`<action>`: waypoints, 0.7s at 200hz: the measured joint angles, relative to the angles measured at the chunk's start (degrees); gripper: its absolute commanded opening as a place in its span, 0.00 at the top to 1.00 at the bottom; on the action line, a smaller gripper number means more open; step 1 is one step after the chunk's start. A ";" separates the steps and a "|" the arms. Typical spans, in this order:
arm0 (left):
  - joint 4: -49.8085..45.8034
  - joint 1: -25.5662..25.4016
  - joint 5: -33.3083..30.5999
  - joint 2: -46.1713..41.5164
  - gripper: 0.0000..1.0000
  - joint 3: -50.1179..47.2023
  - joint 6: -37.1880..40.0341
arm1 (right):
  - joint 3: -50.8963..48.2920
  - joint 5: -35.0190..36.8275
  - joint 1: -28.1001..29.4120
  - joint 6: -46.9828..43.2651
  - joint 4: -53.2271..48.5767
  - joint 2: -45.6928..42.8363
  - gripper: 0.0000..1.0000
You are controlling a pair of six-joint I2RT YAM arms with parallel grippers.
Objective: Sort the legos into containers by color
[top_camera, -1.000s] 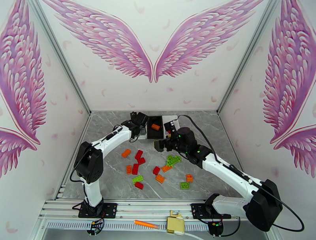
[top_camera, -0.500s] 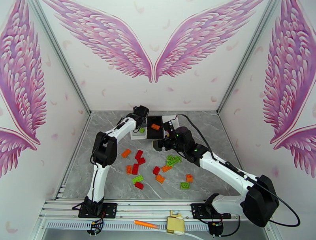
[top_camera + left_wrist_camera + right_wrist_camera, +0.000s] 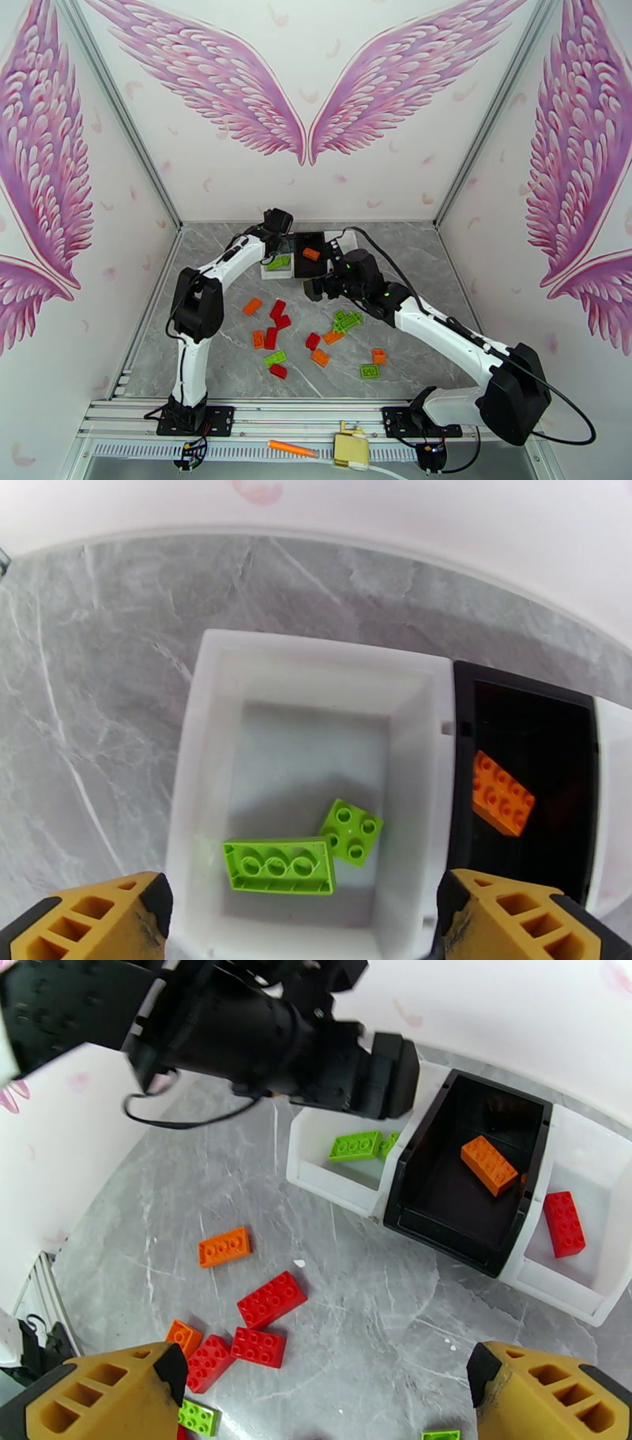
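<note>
Your left gripper (image 3: 304, 922) hangs over the left white bin (image 3: 197, 740), jaws wide apart and empty; two green bricks (image 3: 278, 867) lie inside. The black bin (image 3: 450, 1240) beside it holds one orange brick (image 3: 489, 1164), the right white bin (image 3: 553, 1288) one red brick (image 3: 564, 1224). Your right gripper (image 3: 324, 1394), jaws apart, hovers above loose bricks (image 3: 276, 309) on the table (image 3: 213, 347).

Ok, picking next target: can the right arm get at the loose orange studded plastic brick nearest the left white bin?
Probably yes: the right gripper is open nearby, and nothing covers the orange brick.
</note>
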 measured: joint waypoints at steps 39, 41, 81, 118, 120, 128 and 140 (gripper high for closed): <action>7.13 0.24 2.03 -16.55 0.01 -13.07 -1.22 | 3.10 4.02 4.85 -5.25 -8.00 1.86 0.01; 7.67 0.26 2.19 -17.44 0.01 -13.88 -1.44 | 3.30 4.31 5.20 -5.57 -8.46 1.99 0.01; 11.91 3.37 4.07 -27.28 0.01 -26.05 -4.48 | 6.40 7.82 10.93 -9.35 -18.14 4.90 0.01; 12.59 5.73 4.52 -30.56 0.01 -34.38 -5.86 | 11.69 10.12 14.38 -9.75 -26.93 11.41 0.01; 12.57 5.73 4.52 -30.71 0.01 -34.69 -5.90 | 11.87 10.25 14.58 -9.75 -27.30 11.82 0.01; 12.55 5.73 4.68 -31.08 0.01 -35.58 -6.05 | 12.33 10.54 15.23 -9.75 -28.57 13.20 0.01; 12.55 5.84 4.81 -31.54 0.01 -36.30 -6.16 | 12.70 10.88 16.22 -9.73 -30.10 15.43 0.01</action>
